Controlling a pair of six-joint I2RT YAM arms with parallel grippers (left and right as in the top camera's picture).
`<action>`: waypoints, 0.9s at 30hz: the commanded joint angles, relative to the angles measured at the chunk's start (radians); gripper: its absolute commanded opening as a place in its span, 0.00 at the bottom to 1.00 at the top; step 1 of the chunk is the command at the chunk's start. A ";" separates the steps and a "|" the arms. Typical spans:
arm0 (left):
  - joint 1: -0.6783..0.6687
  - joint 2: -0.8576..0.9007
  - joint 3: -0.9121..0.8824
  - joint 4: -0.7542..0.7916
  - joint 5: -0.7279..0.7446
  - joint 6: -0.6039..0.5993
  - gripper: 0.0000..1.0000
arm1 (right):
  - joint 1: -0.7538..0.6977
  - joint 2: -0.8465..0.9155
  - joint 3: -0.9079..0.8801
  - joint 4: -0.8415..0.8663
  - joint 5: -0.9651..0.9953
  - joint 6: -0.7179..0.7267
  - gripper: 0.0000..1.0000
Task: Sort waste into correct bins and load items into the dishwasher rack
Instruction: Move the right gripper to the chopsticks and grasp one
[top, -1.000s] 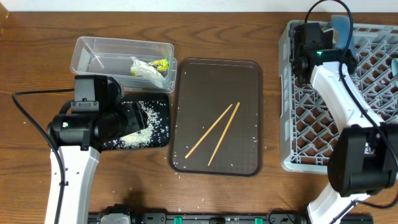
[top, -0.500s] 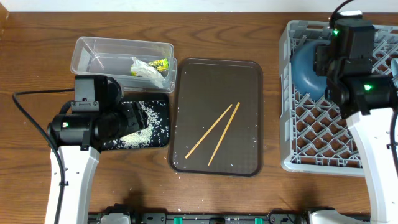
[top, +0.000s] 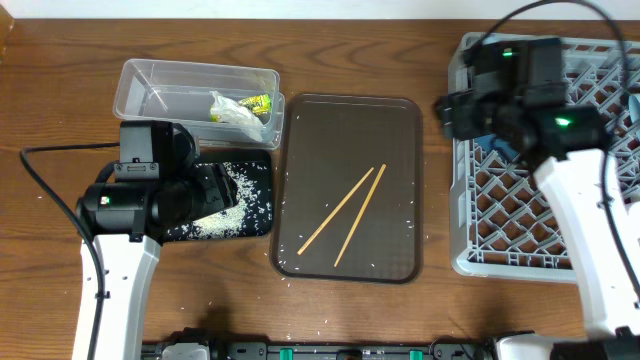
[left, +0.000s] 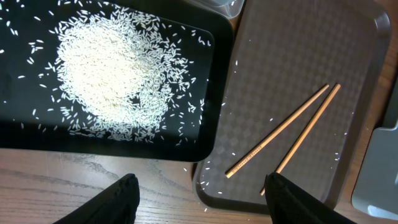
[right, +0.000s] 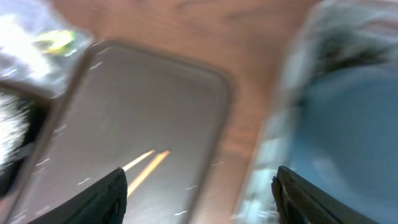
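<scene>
Two wooden chopsticks (top: 345, 215) lie side by side on the brown serving tray (top: 350, 130); they also show in the left wrist view (left: 280, 130) and, blurred, in the right wrist view (right: 146, 165). White rice (top: 235, 195) is heaped in the black tray (top: 255, 225). The snack wrapper (top: 258, 102) and tissue (top: 235, 115) lie in the clear tub (top: 150, 85). The blue dish (right: 348, 124) sits in the grey rack (top: 520, 200), mostly under my right arm. My right gripper (top: 450, 108) is open and empty over the rack's left edge. My left gripper (left: 202, 199) is open and empty above the black tray's right end.
Stray rice grains dot the brown tray (left: 280, 62) and the wood in front of it. Bare wooden table lies between the brown tray and the rack. The bowl and a cup's edge are in view.
My right arm has swung from the rack's back corner to its left edge, toward the brown tray. The blue dish stays in the rack. The left arm has not moved.
</scene>
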 joint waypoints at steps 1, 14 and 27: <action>0.003 0.000 0.005 -0.003 -0.006 -0.002 0.68 | 0.082 0.082 -0.010 -0.042 -0.121 0.100 0.68; 0.003 0.000 0.003 -0.004 -0.006 -0.002 0.68 | 0.341 0.377 -0.014 -0.192 0.051 0.493 0.61; 0.003 0.000 0.003 -0.010 -0.006 -0.001 0.68 | 0.443 0.425 -0.060 -0.152 0.200 0.676 0.64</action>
